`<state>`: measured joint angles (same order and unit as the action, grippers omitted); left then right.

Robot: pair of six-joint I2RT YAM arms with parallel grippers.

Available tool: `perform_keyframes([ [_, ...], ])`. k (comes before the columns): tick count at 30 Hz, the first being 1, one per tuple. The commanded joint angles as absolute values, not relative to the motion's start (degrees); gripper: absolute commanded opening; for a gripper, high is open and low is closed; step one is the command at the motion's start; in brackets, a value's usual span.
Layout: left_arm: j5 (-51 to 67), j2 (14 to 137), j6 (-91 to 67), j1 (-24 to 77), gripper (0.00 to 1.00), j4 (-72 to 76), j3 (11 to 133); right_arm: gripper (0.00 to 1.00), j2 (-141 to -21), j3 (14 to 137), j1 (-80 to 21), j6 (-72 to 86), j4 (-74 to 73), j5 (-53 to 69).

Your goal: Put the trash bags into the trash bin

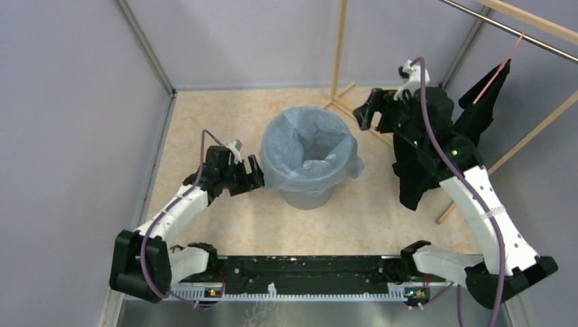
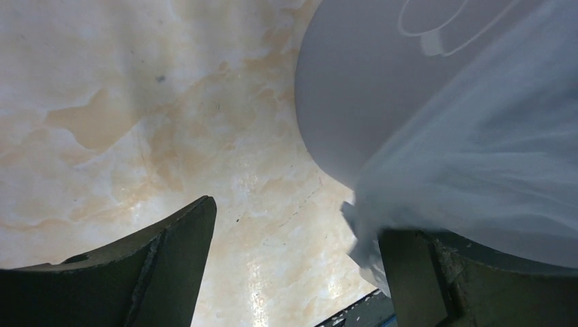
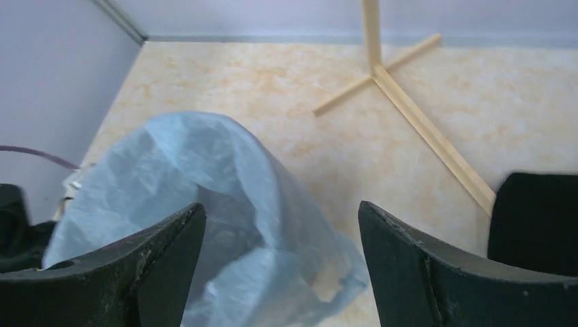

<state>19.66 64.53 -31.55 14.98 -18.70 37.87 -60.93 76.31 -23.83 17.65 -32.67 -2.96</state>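
The round grey trash bin (image 1: 308, 196) stands mid-table, lined with the light-blue trash bag (image 1: 310, 146), whose film is folded out over the rim and hangs down the sides. My left gripper (image 1: 255, 174) is open just left of the bin. In the left wrist view the grey bin wall (image 2: 354, 88) and the bag's hanging edge (image 2: 491, 170) lie by the right finger (image 2: 416, 272), with only floor between the jaws. My right gripper (image 1: 368, 109) is open, up and to the right of the bin. It looks down on the bag (image 3: 204, 177) and holds nothing.
A black garment (image 1: 422, 157) hangs behind my right arm from a wooden rack, with a pink hanger (image 1: 497, 71) above. The rack's cross foot (image 3: 402, 95) lies on the marbled floor behind the bin. Grey walls close in the left and back.
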Motion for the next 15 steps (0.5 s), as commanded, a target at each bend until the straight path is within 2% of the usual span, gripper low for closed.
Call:
perform_keyframes([
  [1,25.38,68.68,-31.64,14.94,0.9,-14.11,37.15,0.82,-71.4,87.72,-34.24,15.06,-36.45,0.78],
  [5,26.2,70.97,-30.5,14.94,0.89,-16.64,38.93,0.84,-83.13,98.7,-46.23,12.19,-42.91,-12.96],
  [10,22.59,73.3,-23.17,14.94,0.91,-24.09,45.41,0.81,-90.27,99.68,-49.53,12.68,-47.7,-20.4],
  [13,18.67,74.8,-20.01,14.94,0.92,-27.36,46.93,0.75,-91.59,98.68,-50.2,12.86,-49.18,-20.96],
  [15,20.91,75.19,-20.05,14.94,0.92,-26.37,46.59,0.74,-91.98,97.29,-50.58,13.12,-48.08,-19.51],
])
